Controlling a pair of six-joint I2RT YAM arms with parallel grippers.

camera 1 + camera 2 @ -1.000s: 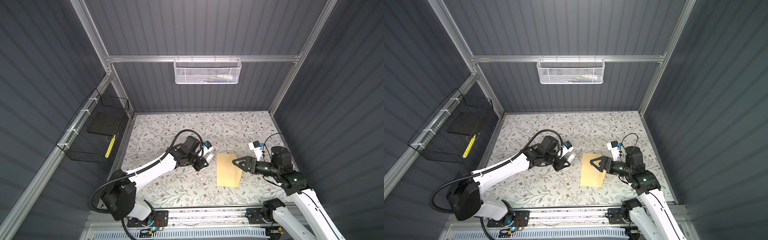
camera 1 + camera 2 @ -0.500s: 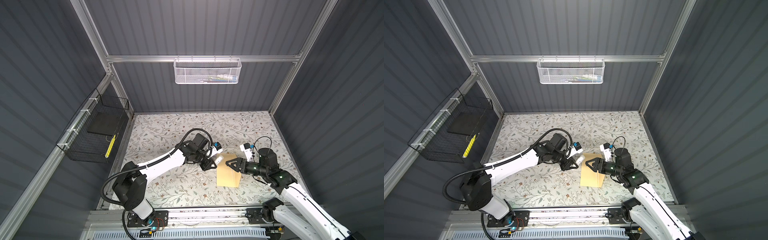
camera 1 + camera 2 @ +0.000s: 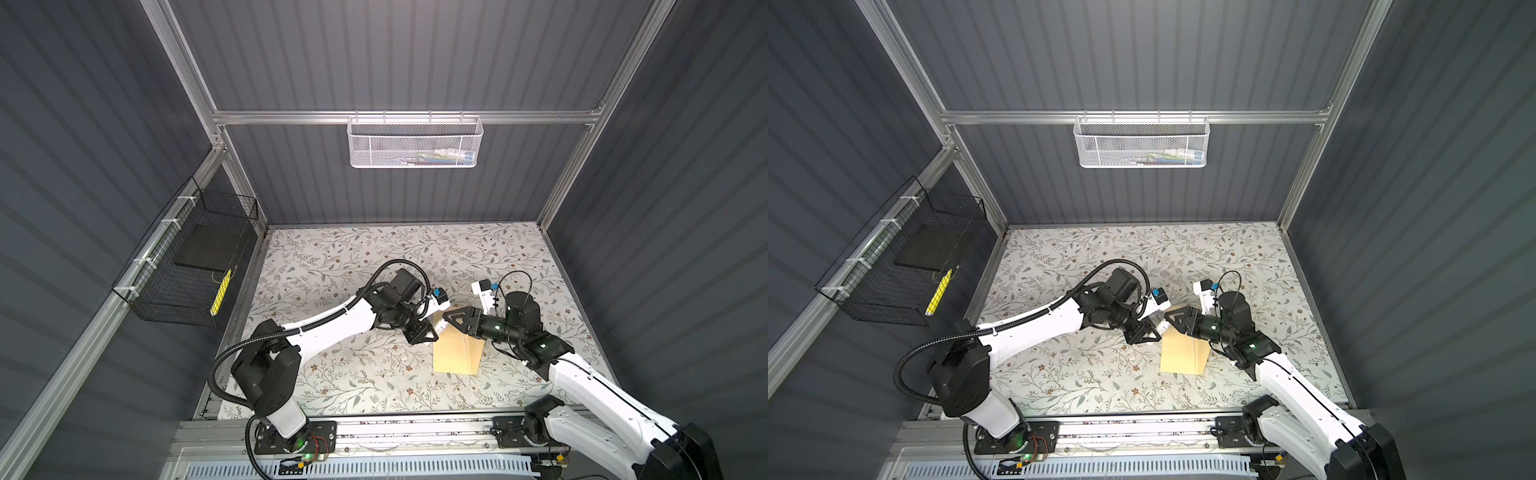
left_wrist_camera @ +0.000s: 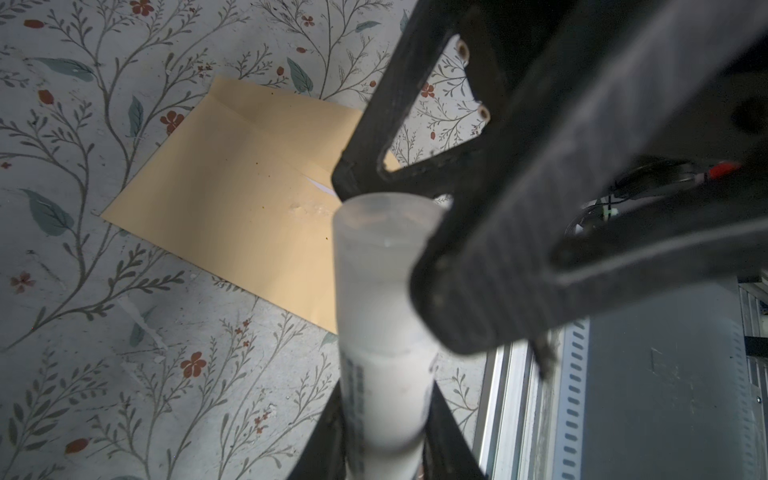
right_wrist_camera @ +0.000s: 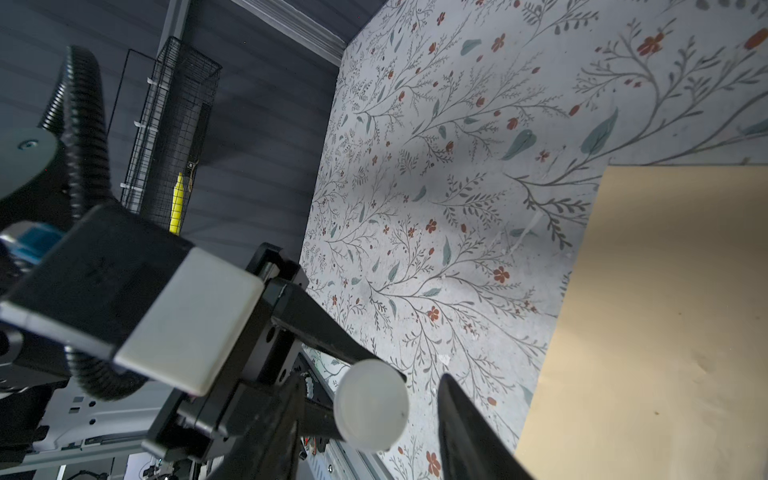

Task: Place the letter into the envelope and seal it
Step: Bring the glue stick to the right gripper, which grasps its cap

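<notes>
Occlusions around the envelope
Far end of the envelope [image 3: 455, 353] is hidden behind the left gripper [image 3: 428, 331] and right gripper [image 3: 449, 319] in both top views. In the left wrist view the letter [image 4: 322, 188] shows only as a white sliver at the flap. The white stick [image 4: 380, 291] is blurred there, with its base cut off by the frame edge. The white mesh basket [image 3: 374, 145] has contents too small to tell.
</notes>
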